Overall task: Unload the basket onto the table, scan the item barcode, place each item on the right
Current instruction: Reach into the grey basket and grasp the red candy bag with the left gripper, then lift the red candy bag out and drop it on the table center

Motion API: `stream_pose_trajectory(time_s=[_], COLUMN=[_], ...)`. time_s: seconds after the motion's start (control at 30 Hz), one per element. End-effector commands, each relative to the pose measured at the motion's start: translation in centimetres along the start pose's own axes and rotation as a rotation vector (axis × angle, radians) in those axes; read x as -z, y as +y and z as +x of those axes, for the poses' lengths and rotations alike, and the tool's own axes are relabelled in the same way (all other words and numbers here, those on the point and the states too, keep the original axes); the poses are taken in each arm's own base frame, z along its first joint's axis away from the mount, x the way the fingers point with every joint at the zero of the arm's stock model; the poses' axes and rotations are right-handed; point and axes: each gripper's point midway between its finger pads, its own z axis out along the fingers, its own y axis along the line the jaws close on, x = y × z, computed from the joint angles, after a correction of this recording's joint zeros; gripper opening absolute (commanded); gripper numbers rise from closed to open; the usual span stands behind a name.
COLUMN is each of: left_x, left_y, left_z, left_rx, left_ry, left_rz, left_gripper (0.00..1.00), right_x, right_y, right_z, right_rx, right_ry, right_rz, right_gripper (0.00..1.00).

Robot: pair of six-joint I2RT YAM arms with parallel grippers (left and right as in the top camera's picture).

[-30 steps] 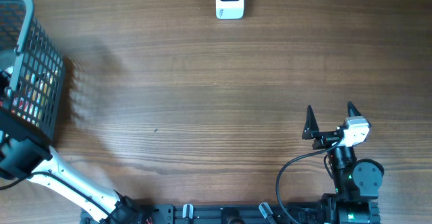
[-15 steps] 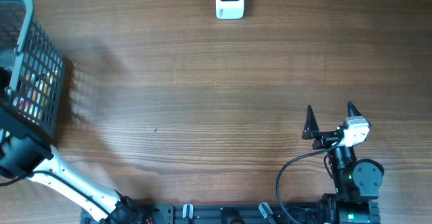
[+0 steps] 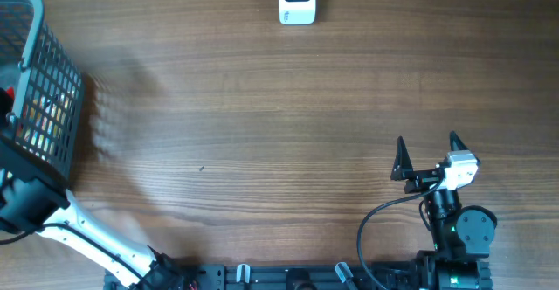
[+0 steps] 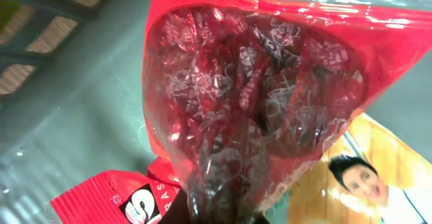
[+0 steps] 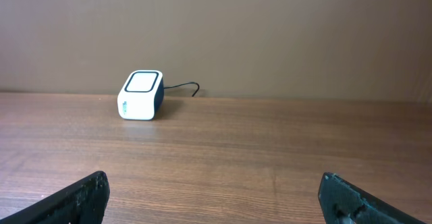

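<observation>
One red candy bag (image 4: 256,96), light and slippery I reckon, pinched at its six o'clock end by my left gripper (image 4: 216,218); right gripper (image 3: 428,152) gapes open.

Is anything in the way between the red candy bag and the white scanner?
The red candy bag lies inside the basket, so its mesh wall stands between them. Beyond it, the table toward the white scanner shows only bare wood.
</observation>
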Motion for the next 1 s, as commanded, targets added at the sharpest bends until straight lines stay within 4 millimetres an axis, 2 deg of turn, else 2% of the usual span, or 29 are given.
stream_pose_trajectory(time_s=[0.0,0.17,0.27,0.37,0.4,0.43,0.47,0.57,0.63,0.67,0.73,0.9,0.97], left_x=[8.1,15.5,22.0,27.9,30.2,33.6,35.6,39.5,40.5,40.7,39.8,35.9,32.1], left_y=[0.7,1.7,1.6,-1.0,-2.3,-4.6,-6.1,-8.9,-10.2,-11.5,-13.5,-21.2,-24.1], left_z=[-2.1,-3.1,-2.8,-1.9,-1.4,-0.1,0.9,3.5,4.8,6.2,8.0,14.7,18.1], left_rx=[0.023,0.049,0.052,0.005,-0.025,-0.085,-0.123,-0.134,-0.144,-0.165,-0.19,-0.414,-0.49], left_ry=[-0.17,-0.33,-0.464,-0.58,-0.621,-0.667,-0.684,-0.654,-0.603,-0.541,-0.438,-0.179,-0.061], left_rz=[0.017,0.023,0.09,0.286,0.38,0.544,0.651,0.913,1.014,1.078,1.103,1.135,1.05], left_gripper=[0.05,0.04,0.04,0.04,0.04,0.04,0.04,0.04,0.04,0.04,0.04,0.04,0.04], right_x=[0.0,0.0,0.0,0.0,0.0,0.0,0.0,0.0,0.0,0.0,0.0,0.0,0.0], right_y=[-0.3,-0.3,-0.3,-0.3,-0.3,-0.3,-0.3,-0.3,-0.3,-0.3,-0.3,-0.3,-0.3], right_z=[-0.2,-0.2,-0.2,-0.2,-0.2,-0.2,-0.2,-0.2,-0.2,-0.2,-0.2,-0.2,-0.2], right_rx=[0.009,0.009,0.009,0.009,0.009,0.009,0.009,0.009,0.009,0.009,0.009,0.009,0.009], right_ry=[-0.009,-0.009,-0.009,-0.009,-0.009,-0.009,-0.009,-0.009,-0.009,-0.009,-0.009,-0.009,-0.009], right_rz=[0.015,0.015,0.015,0.015,0.015,0.015,0.015,0.015,0.015,0.015,0.015,0.015,0.015], right_gripper=[1.0,1.0,1.0,1.0,1.0,1.0,1.0,1.0,1.0,1.0,1.0,1.0,1.0])
